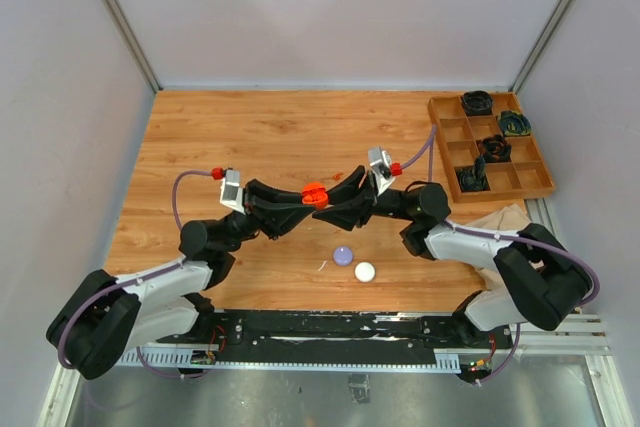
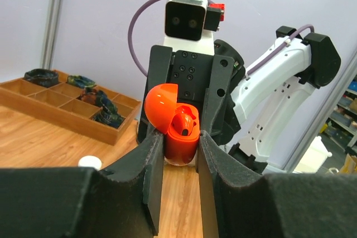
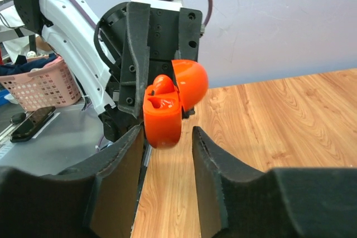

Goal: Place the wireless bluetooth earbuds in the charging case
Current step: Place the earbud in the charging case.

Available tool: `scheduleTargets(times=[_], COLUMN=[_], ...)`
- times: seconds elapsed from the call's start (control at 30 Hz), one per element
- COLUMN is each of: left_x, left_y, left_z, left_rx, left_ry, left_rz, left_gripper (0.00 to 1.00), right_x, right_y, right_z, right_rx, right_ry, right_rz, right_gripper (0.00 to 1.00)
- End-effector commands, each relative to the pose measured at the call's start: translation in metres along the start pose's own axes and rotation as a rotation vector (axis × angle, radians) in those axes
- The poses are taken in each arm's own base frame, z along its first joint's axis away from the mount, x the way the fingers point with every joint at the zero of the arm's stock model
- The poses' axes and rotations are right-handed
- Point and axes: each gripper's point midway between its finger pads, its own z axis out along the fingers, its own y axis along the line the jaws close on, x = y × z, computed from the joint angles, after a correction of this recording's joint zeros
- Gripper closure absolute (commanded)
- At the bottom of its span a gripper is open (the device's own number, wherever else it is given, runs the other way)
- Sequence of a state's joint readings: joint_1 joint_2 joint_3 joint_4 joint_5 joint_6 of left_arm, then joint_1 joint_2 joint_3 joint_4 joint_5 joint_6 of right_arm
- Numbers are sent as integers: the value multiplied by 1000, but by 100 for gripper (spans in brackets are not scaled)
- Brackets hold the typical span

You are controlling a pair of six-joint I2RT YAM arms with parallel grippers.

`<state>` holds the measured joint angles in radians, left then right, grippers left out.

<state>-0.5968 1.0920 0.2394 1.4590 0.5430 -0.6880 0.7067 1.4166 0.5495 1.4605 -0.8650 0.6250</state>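
Observation:
An orange-red charging case [image 1: 314, 194] hangs above the table's middle with its lid open, between the two arms. My left gripper [image 2: 177, 137] is shut on the case [image 2: 181, 147], one pad on each side of its body. An orange-red earbud [image 2: 184, 124] sits in a well of the case. My right gripper [image 3: 167, 132] faces the case [image 3: 162, 120] from the other side and stands open: its left finger is close against the body and a clear gap shows at its right finger. The earbud [image 3: 162, 85] pokes up under the lid.
A lilac puck [image 1: 343, 255] and a white puck [image 1: 364, 271] lie on the wood in front of the grippers, with a tiny white bit [image 1: 323, 266] beside them. A wooden compartment tray [image 1: 452, 159] holding dark items stands at the back right.

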Motion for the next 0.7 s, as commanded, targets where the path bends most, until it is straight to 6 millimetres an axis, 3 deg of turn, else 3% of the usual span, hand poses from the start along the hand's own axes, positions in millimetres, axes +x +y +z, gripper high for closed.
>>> scheduleTargets(times=[0.0, 0.23, 0.5, 0.67], left_x=[-11, -12, 0, 8], left_y=[5, 9, 16, 27], left_z=[-5, -11, -21, -31], left_rx=[-63, -118, -167, -225], left_ry=[-50, -33, 32, 60], left_rz=[16, 34, 65, 123], left_gripper=[100, 100, 100, 100], right_x=[-9, -11, -11, 3], right_y=[-1, -7, -10, -50], right_z=[-6, -17, -28, -51], right_rx=[7, 37, 115, 358], right_ry=[5, 58, 226, 430], right_rz=[-50, -45, -107, -129], right_gripper=[56, 45, 43, 43])
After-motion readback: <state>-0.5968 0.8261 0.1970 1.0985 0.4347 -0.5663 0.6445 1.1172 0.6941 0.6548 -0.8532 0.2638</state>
